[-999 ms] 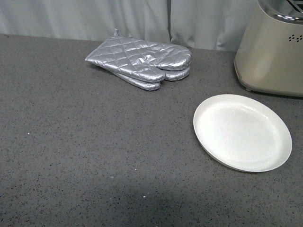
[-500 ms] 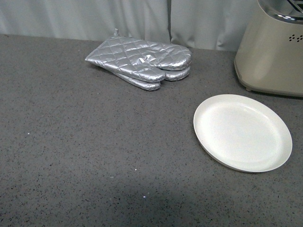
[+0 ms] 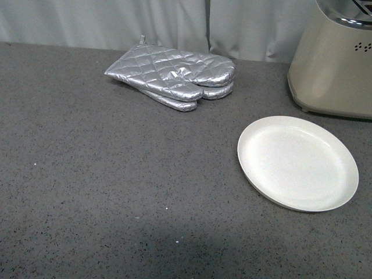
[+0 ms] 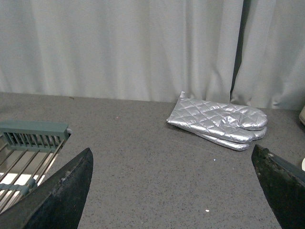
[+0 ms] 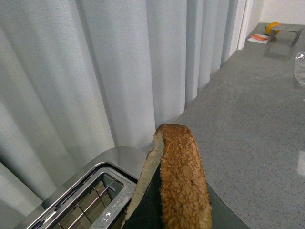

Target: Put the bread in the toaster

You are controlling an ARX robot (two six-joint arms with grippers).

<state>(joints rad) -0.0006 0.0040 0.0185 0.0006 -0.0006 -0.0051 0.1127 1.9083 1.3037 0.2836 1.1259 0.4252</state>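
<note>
In the right wrist view the bread (image 5: 181, 176), a brown-crusted slice seen edge-on, is pinched in my right gripper (image 5: 167, 205), which is shut on it. It hangs above and just beside the toaster's (image 5: 90, 200) chrome top, whose open slot shows wire guides inside. The front view shows the beige toaster (image 3: 337, 64) at the far right edge, with neither arm in sight. My left gripper (image 4: 176, 191) is open and holds nothing, high over the grey counter, its dark fingertips (image 4: 66, 191) wide apart.
A round white plate (image 3: 343, 192) lies bare in front of the toaster. Silver quilted oven mitts (image 3: 174, 75) lie stacked at the back centre, also seen as mitts (image 4: 219, 121) in the left wrist view. A green wire rack (image 4: 28, 143) sits beside the left gripper. Grey curtains close the back.
</note>
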